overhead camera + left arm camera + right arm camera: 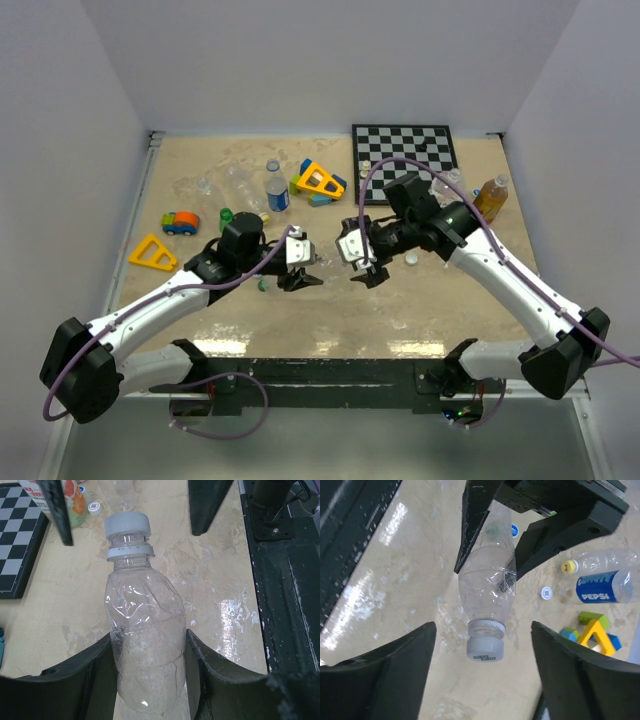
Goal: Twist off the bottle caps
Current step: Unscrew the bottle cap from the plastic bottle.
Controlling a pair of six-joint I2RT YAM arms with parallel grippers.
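L fingers [95,675] pinch clear bottle [145,630] by its body. R fingers [405,655] spread wide, one on each side of its white cap [485,647], not touching it.

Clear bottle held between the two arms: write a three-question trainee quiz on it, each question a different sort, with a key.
1. Fill in: the left gripper is shut on the body of the clear bottle, while the right gripper is ____.
2. True or false: the white cap sits on the bottle's neck.
3. Where is the cap relative to the right gripper?
A. Inside its gap, untouched
B. Clamped by it
C. Lying on the table, away from it

Key: 1 open; 2 true; 3 A.
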